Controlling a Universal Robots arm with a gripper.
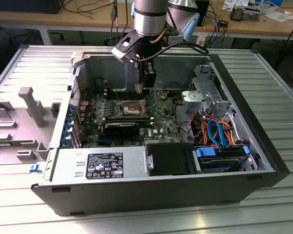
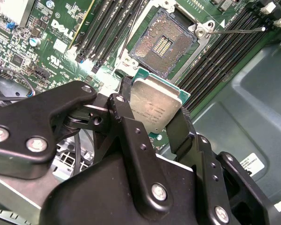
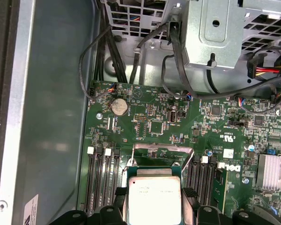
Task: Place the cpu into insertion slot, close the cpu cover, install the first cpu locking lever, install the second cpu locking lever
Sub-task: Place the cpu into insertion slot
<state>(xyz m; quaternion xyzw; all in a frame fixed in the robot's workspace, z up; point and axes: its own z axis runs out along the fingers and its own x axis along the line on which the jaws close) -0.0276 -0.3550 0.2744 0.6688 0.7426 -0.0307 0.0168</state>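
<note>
Motherboard [image 3: 196, 122] beneath; jaws clamped on cpu [image 2: 155, 105] edges.

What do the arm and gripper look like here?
The arm is a silvery-grey cylinder with a pale blue joint cap and a black cable looping beside it. The gripper is matte black, built of flat hinged links fastened with silver screws.

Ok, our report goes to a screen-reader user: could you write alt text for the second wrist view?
Black jaws grip a small flat square silvery-grey metal-topped chip by opposite edges, held over a green circuit board. Just beyond it lies the empty square socket, gold-dotted centre inside a silvery rim.
</note>
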